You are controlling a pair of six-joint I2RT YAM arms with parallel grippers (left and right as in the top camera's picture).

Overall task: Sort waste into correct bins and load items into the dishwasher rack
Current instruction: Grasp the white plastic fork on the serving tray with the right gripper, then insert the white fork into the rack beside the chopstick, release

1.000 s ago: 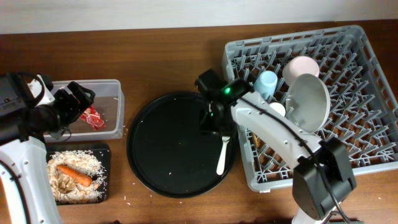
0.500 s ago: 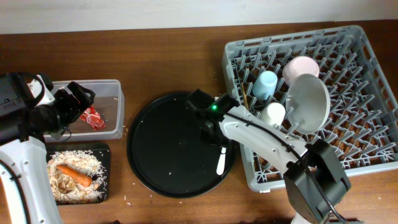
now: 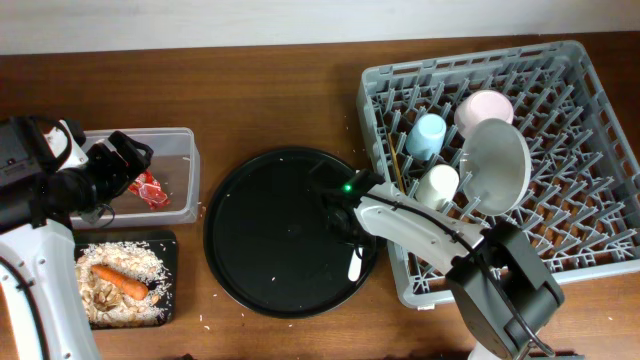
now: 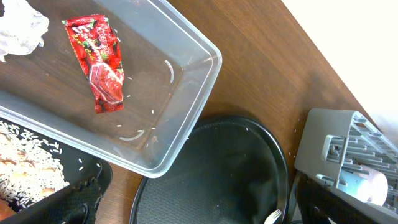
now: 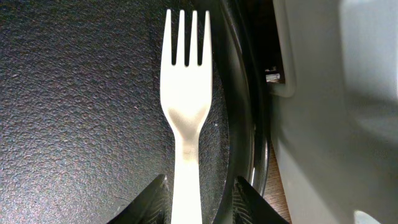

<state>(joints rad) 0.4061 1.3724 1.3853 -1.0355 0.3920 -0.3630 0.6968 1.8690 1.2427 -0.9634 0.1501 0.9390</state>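
White plastic fork (image 5: 185,124) lying flat on black tray (image 5: 74,93)

The plastic fork (image 5: 185,118) is smooth, the round black tray (image 5: 74,124) grainy and matt.

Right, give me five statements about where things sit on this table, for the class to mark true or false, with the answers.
1. The red wrapper lies in the clear tub. True.
2. The carrot lies in the clear tub too. False: it lies on rice in the shallow black tray.
3. The white fork lies on the round black tray, between the fingers of the right gripper. True.
4. The rack holds no cups. False: a blue cup and a white cup stand in it.
5. The left gripper holds the fork. False: it is open above the tub, holding nothing.
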